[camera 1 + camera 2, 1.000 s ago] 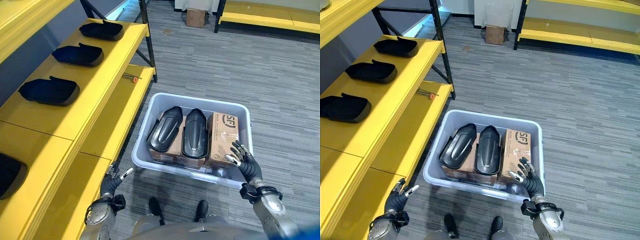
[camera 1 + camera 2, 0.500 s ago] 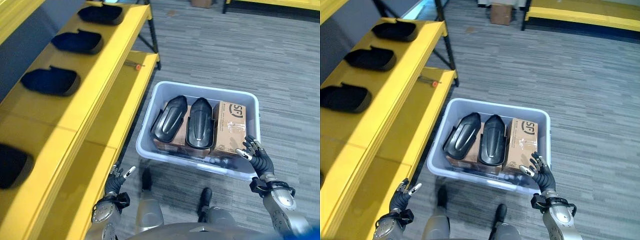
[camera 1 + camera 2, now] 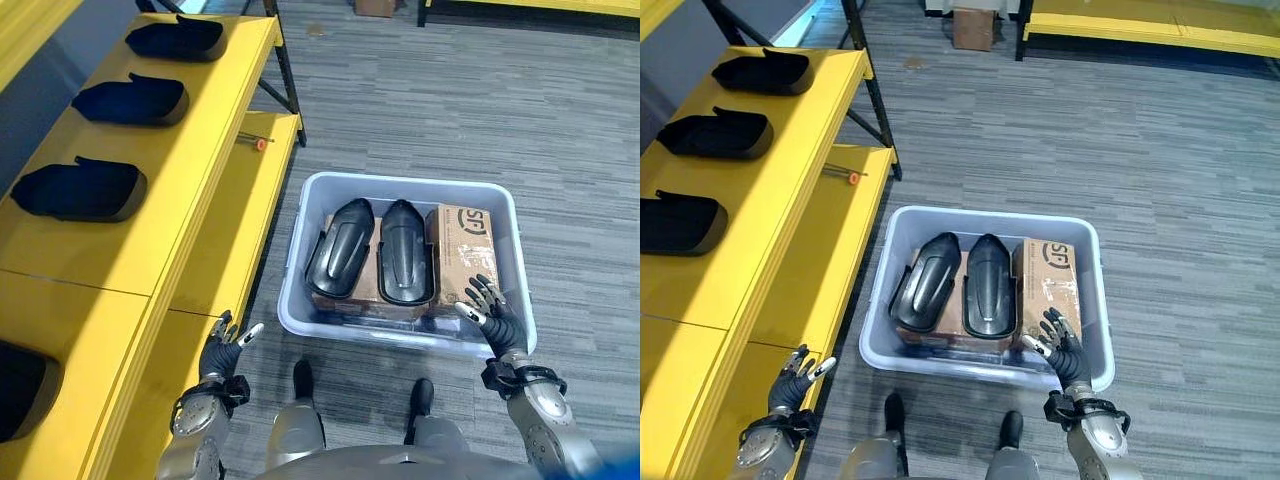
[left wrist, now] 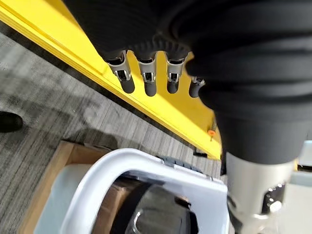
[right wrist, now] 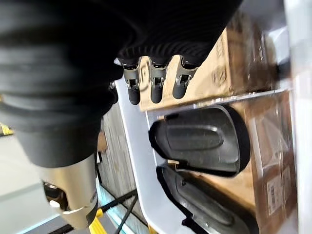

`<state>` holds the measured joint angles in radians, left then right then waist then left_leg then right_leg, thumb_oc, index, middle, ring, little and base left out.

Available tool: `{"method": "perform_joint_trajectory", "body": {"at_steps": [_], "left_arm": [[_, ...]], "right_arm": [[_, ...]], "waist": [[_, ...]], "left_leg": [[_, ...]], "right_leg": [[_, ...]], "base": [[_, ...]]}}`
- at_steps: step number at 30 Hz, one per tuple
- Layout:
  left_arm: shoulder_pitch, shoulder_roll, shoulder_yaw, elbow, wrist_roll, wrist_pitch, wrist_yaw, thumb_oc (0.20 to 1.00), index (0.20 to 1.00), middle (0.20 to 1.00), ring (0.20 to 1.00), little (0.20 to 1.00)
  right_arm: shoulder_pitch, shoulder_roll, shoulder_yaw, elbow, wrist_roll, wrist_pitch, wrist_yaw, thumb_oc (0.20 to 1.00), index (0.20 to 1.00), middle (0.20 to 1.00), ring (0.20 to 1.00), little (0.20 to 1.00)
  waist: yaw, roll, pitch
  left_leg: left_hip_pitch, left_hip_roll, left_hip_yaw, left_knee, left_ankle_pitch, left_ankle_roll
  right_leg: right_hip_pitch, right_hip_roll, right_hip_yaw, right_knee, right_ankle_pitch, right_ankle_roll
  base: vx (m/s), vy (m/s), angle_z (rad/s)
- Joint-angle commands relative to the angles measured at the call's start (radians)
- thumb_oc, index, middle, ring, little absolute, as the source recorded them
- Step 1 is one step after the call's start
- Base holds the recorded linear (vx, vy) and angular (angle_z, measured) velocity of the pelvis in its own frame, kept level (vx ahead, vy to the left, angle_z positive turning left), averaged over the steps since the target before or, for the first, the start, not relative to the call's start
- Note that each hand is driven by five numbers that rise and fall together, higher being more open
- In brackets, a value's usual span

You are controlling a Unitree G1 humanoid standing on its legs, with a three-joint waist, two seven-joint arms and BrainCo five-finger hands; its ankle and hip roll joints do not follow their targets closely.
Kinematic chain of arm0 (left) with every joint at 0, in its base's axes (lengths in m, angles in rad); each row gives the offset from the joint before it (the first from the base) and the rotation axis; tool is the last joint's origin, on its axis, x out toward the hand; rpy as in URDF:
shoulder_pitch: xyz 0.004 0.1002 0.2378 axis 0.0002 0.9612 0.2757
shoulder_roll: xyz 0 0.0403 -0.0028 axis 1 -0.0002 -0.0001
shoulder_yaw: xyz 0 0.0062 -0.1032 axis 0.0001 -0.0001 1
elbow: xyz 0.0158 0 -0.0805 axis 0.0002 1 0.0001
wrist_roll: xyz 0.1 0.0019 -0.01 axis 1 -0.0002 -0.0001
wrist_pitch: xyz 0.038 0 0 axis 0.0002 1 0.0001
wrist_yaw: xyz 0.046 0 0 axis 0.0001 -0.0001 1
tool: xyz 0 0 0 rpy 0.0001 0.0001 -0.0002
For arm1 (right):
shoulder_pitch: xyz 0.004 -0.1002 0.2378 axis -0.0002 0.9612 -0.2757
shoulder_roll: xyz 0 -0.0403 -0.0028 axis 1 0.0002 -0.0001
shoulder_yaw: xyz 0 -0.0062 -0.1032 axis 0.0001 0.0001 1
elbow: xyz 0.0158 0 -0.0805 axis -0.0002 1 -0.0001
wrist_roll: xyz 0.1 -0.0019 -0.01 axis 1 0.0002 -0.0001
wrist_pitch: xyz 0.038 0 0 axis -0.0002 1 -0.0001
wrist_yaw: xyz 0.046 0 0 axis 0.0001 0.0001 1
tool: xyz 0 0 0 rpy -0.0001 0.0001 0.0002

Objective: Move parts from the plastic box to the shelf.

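Inside pale grey plastic box: two black moulded shell parts, side by side on brown cardboard cartons. Right hand, fingers spread, holding nothing, over the box's near right corner beside the carton. Left hand, fingers loosely open, empty, by yellow steel shelf bearing like black parts. Step: approach, nothing grasped. Next, likely: right hand reaches for one part.

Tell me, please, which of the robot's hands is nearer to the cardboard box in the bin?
The right hand: it hovers open at the near end of the cardboard box. The left hand is open beside the yellow shelf, outside the bin.
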<state>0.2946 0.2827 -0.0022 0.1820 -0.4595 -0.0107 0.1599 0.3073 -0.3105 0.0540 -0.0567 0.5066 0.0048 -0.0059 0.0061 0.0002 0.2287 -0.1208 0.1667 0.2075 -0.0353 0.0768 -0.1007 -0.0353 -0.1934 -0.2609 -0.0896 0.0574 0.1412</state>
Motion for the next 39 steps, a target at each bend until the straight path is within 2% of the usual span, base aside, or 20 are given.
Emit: {"method": "perform_joint_trajectory", "body": {"at_steps": [1,10,14,15,20,30,35,39], "left_arm": [[0.001,0.050,0.006,-0.055,0.014,-0.038,0.002,1.000,1.000,1.000,1.000,1.000],[-0.084,0.081,-0.041,-0.095,0.028,-0.055,0.006,1.000,1.000,1.000,1.000,1.000],[-0.145,0.103,-0.083,-0.116,0.033,-0.070,0.013,1.000,1.000,1.000,1.000,1.000],[-0.153,0.108,-0.091,-0.122,0.032,-0.073,0.017,1.000,1.000,1.000,1.000,1.000],[-0.226,0.103,-0.118,-0.153,0.011,-0.102,0.060,1.000,1.000,1.000,1.000,1.000],[-0.287,0.103,-0.146,-0.159,-0.010,-0.130,0.103,1.000,1.000,1.000,1.000,1.000],[-0.290,0.112,-0.150,-0.165,-0.011,-0.135,0.105,1.000,1.000,1.000,1.000,1.000],[-0.289,0.122,-0.150,-0.155,-0.023,-0.142,0.115,1.000,1.000,1.000,1.000,1.000]], "right_arm": [[-0.022,-0.015,-0.016,-0.086,0.004,-0.044,-0.006,1.000,1.000,1.000,1.000,1.000],[-0.204,-0.049,0.041,-0.116,-0.017,-0.084,-0.048,1.000,1.000,1.000,1.000,1.000],[-0.368,-0.057,0.116,-0.067,-0.061,-0.089,-0.101,1.000,1.000,1.000,1.000,1.000],[-0.395,-0.055,0.129,-0.051,-0.070,-0.086,-0.110,1.000,1.000,1.000,1.000,1.000],[-0.566,-0.049,0.200,0.025,-0.106,-0.080,-0.173,1.000,1.000,1.000,1.000,1.000],[-0.739,-0.010,0.232,0.149,-0.116,-0.084,-0.254,1.000,1.000,1.000,1.000,1.000],[-0.807,-0.023,0.235,0.194,-0.153,-0.076,-0.274,1.000,1.000,1.000,1.000,1.000],[-0.883,-0.025,0.250,0.303,-0.151,-0.062,-0.294,1.000,1.000,1.000,1.000,1.000]], "waist": [[-0.002,-0.029,-0.017],[-0.006,-0.025,0.022],[0.002,-0.010,0.046],[0.005,-0.006,0.050],[0.020,0.007,0.079],[0.056,0.034,0.124],[0.070,0.037,0.140],[0.090,0.041,0.161]], "left_leg": [[-0.073,0.035,-0.017,0.106,-0.011,0.003],[-0.127,0.045,-0.009,0.118,0.008,-0.002],[-0.165,0.042,0.001,0.122,0.014,-0.002],[-0.160,0.041,-0.002,0.125,-0.004,-0.011],[-0.210,0.033,0.000,0.147,-0.006,-0.010],[-0.284,0.025,-0.011,0.178,-0.010,-0.009],[-0.308,0.023,-0.018,0.189,-0.011,-0.006],[-0.333,0.017,-0.026,0.196,-0.008,-0.006]], "right_leg": [[0.004,-0.041,-0.023,0.063,-0.058,0.021],[-0.082,-0.034,-0.003,0.087,-0.046,0.018],[-0.149,-0.040,0.017,0.102,-0.027,0.020],[-0.148,-0.040,0.021,0.105,-0.041,0.026],[-0.203,-0.053,0.024,0.122,-0.025,0.029],[-0.267,-0.064,0.008,0.161,-0.020,0.028],[-0.281,-0.067,0.002,0.165,-0.018,0.027],[-0.294,-0.070,-0.005,0.168,-0.014,0.024]], "base": [[-0.03,-0.016,-0.15],[-0.05,-0.014,-0.03],[-0.05,0.011,-0.12],[0.01,0.011,-0.17],[-0.03,0.002,-0.09],[-0.01,-0.003,0.02],[-0.01,-0.006,0.08],[-0.01,0.003,0.04]]}}
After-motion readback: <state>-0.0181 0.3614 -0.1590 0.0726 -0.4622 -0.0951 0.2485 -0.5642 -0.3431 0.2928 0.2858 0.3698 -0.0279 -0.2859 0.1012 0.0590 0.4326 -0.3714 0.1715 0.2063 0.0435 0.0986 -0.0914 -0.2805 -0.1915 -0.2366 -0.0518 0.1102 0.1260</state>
